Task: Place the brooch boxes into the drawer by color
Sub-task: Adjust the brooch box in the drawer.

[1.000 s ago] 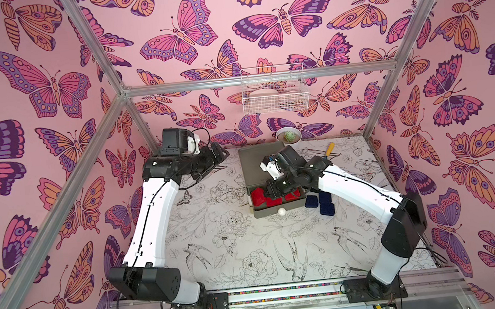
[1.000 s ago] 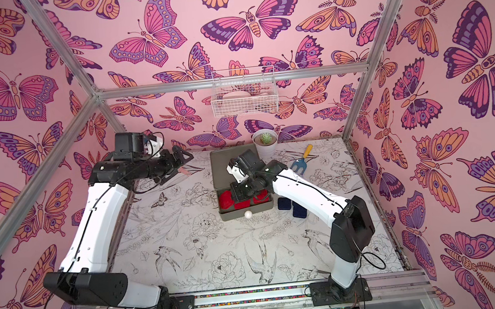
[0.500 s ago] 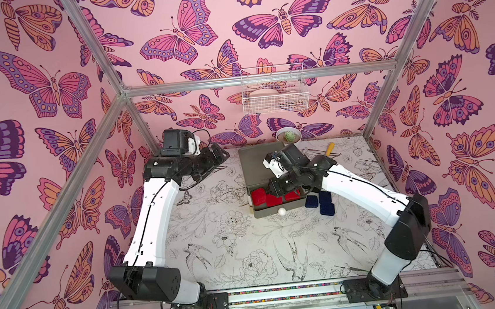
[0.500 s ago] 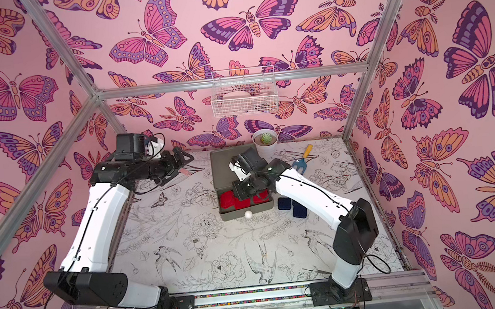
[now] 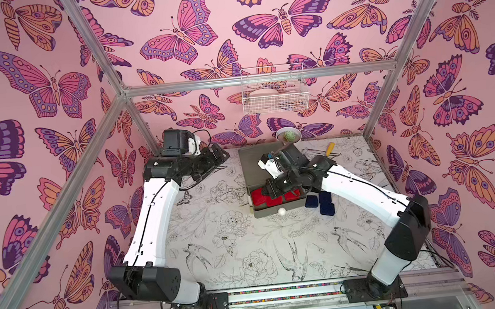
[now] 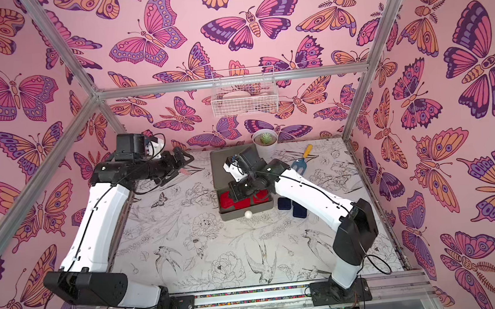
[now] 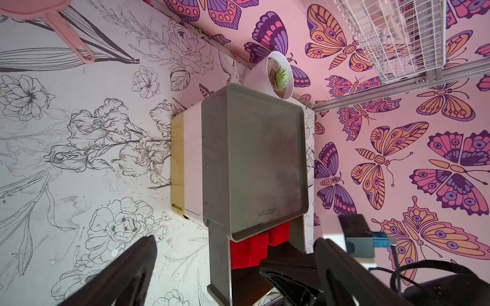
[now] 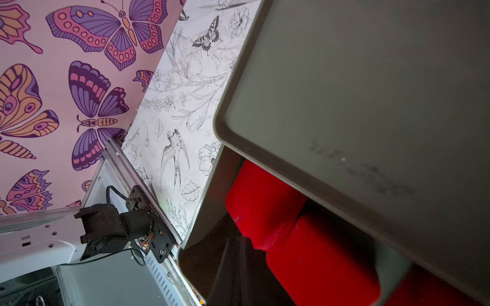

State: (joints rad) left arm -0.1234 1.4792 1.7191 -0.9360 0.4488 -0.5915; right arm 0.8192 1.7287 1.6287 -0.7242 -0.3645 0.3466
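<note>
My right gripper [image 5: 269, 190] is pinched fully closed, and I can see nothing held in it. It sits low over the pulled-out top drawer [image 5: 271, 211] of the chest [image 5: 252, 167], right at the red boxes [image 5: 258, 198]; whether the tips touch them I cannot tell. My left gripper [image 5: 221, 159] hangs spread wide and empty near the back wall, well apart from the chest.

The red boxes lie side by side in that drawer, partly tucked under the chest's lid (in the right wrist view two of them press against each other). The blue boxes [image 5: 325, 205] wait on the table just beside the chest, under my right arm. I see no black ones from here.

As I judge it, the step in hand is settling the reds flat so the drawer can slide shut. To do it well I would use the closed tips as a blunt pusher, pressing gently and level toward the back of the drawer. I would not bear down, since a box could tip up on edge. The lid's rim overhangs, so I should back out toward the knob [image 5: 281, 211] and rise before swinging to the blues. The chest looks light, and a hard shove could skid it.
</note>
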